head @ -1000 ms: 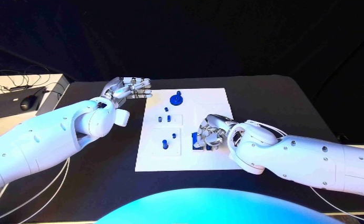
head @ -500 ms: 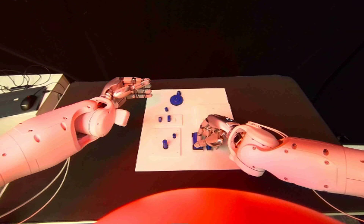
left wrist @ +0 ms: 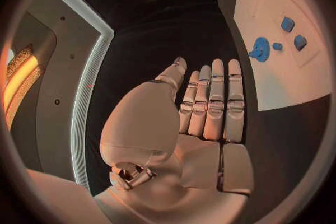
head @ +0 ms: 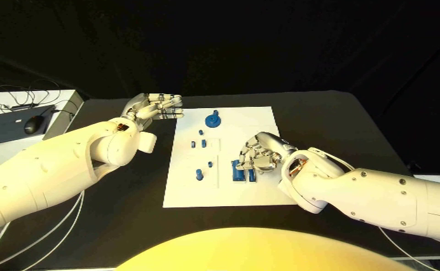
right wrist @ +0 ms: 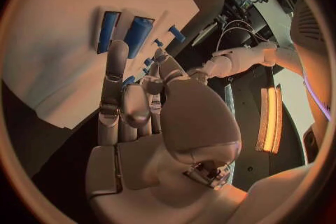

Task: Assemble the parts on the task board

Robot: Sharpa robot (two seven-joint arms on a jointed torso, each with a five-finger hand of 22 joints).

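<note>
My right hand [head: 259, 154] hovers over the task board [head: 247, 191], fingers curled, gripping nothing, just right of two blue parts [head: 243, 173]. My left hand [head: 156, 107] rests flat and empty over the desk [head: 128, 201], left of the board.

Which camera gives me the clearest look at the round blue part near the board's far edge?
The head view: the round blue part sits unobstructed on the task board, close to my left hand's fingertips. The left wrist view also shows it, larger but bent at the rim. In the right wrist view I cannot pick it out.
</note>
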